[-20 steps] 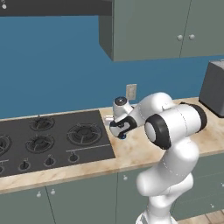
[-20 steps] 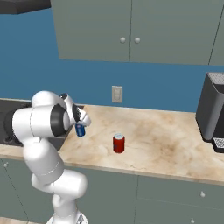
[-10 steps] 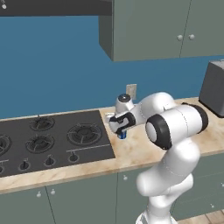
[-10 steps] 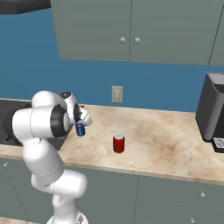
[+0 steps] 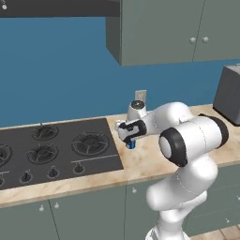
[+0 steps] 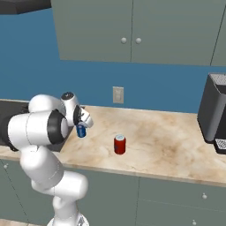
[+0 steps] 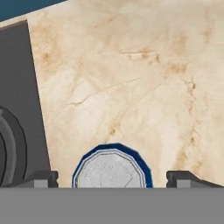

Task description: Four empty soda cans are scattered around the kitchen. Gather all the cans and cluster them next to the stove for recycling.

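Observation:
A blue soda can (image 5: 131,145) stands upright on the marble counter just right of the black stove (image 5: 56,150). My gripper (image 5: 130,135) hovers directly over it, pointing down. In the hand view the can's silver top (image 7: 111,170) sits between my two fingertips (image 7: 41,178), with a clear gap on each side, so my gripper (image 7: 114,179) is open around it without touching. From the right base view the blue can (image 6: 81,130) is under my gripper (image 6: 83,122), and a red soda can (image 6: 119,144) stands further right on the counter.
The stove's edge (image 7: 17,109) lies close beside the blue can. A wall outlet (image 6: 117,94) is behind. A dark coffee machine (image 6: 213,112) stands at the counter's far right. Cabinets hang overhead. Open counter (image 6: 167,145) lies between the red can and the machine.
My jaws are open around the blue can, which still stands on the counter beside the stove. The red can has not moved.

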Available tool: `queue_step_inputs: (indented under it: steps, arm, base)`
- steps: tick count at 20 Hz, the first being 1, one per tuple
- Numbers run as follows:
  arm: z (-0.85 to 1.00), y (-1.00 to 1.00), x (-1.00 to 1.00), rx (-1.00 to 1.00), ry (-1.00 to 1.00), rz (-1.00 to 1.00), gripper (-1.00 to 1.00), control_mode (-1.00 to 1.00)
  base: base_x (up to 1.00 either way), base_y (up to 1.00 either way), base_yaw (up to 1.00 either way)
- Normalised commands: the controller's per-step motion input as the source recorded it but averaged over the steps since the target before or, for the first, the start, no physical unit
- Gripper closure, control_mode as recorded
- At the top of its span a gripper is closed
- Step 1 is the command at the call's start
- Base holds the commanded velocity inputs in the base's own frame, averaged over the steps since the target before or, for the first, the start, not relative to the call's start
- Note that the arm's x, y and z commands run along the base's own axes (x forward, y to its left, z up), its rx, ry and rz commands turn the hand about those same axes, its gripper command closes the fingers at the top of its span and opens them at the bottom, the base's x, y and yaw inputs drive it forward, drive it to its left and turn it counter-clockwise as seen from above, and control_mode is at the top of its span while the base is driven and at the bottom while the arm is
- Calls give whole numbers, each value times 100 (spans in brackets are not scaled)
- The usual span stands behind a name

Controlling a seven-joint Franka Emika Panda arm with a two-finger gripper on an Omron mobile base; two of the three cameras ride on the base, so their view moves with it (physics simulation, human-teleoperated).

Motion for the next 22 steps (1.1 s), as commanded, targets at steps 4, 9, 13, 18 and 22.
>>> queue_step_inputs:
  steps: [4, 9, 13, 18, 22]
  arm:
    - [28, -8, -24, 0, 0, -2, -100, -100]
    - [25, -15, -32, 0, 0, -6, -100, -100]
    - [17, -17, -30, 0, 0, -2, -100, -100]
    - [19, -26, -22, 0, 3, 0, -100, -100]
    - [19, -37, -26, 0, 0, 0, -100, -100]
  base:
    - [0, 0, 0]
    - [0, 0, 0]
    - [0, 0, 0]
    - [0, 0, 0]
    - [0, 0, 0]
